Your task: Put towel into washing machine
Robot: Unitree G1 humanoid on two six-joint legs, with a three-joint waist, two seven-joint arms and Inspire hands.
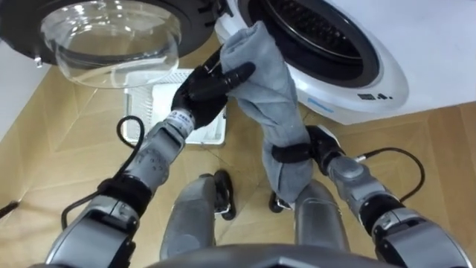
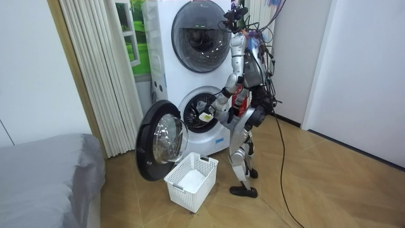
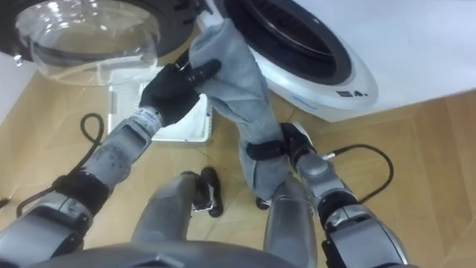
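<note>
A grey towel [image 1: 269,97] hangs between both hands just below the open round mouth of the white washing machine [image 1: 349,52]. My left hand [image 1: 202,88] is opening on the towel's upper end, close to the drum opening's rim. My right hand [image 1: 316,147] is shut on its lower part, with the thumb lying over the cloth. In the room view I stand right in front of the lower washing machine [image 2: 196,114], hands raised at the opening.
The machine's glass door [image 1: 111,33] stands swung open at the upper left. A white laundry basket [image 1: 175,112] sits on the wooden floor beneath it. A second machine [image 2: 199,28] is stacked above, and a curtain [image 2: 95,69] hangs beside them.
</note>
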